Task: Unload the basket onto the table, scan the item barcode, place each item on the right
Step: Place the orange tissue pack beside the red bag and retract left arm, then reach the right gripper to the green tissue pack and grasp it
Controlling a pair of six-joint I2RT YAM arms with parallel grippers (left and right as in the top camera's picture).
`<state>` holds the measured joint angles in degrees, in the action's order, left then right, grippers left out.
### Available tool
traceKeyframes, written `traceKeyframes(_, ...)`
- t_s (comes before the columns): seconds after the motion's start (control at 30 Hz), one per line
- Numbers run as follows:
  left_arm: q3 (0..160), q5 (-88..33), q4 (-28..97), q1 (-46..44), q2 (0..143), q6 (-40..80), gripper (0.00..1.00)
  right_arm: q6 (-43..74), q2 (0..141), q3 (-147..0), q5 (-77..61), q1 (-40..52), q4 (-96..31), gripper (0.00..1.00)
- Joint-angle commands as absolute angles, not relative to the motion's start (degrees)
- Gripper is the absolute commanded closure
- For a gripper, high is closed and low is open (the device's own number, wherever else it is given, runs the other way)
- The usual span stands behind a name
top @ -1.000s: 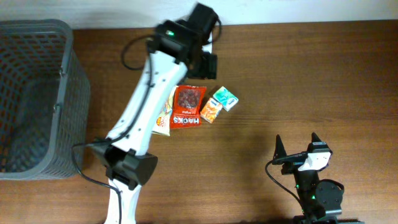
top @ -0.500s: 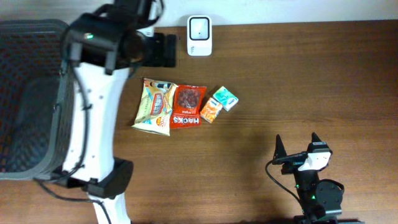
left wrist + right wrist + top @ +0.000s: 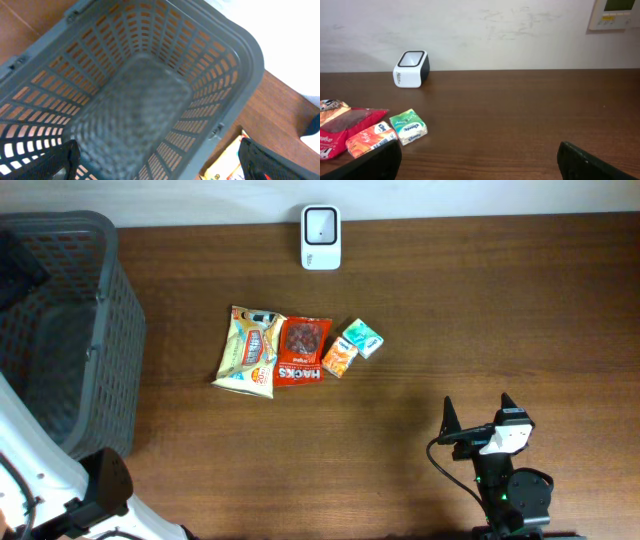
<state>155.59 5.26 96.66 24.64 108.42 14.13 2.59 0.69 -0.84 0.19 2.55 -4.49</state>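
Observation:
The white barcode scanner stands at the back edge of the table, also seen left of centre in the right wrist view. Four items lie in a row mid-table: a yellow snack bag, a red HACKS bag, an orange pack and a green tissue pack. My left gripper hangs open and empty over the grey basket, far left of the items. My right gripper rests open and empty near the front right, facing the items and the scanner.
The grey mesh basket fills the table's left end. My white left arm rises along the left front corner. A corner of the yellow bag shows beside the basket. A wall runs behind the scanner.
My left arm has swung from the back middle near the scanner leftwards to above the basket, uncovering the scanner and the yellow bag. The right arm and the items have not moved.

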Motion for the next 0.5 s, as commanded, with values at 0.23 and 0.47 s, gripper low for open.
traceKeyframes(0.23, 156.4, 6.0, 96.7, 25.0, 107.5, 14.5, 0.01, 34.2, 0.4, -0.3, -30.5, 2.2, 3.4, 0.02)
traceKeyframes(0.47, 156.4, 6.0, 96.7, 25.0, 107.5, 14.5, 0.01, 40.1, 0.4, -3.1, -29.6, 2.2, 28.7, 0.02)
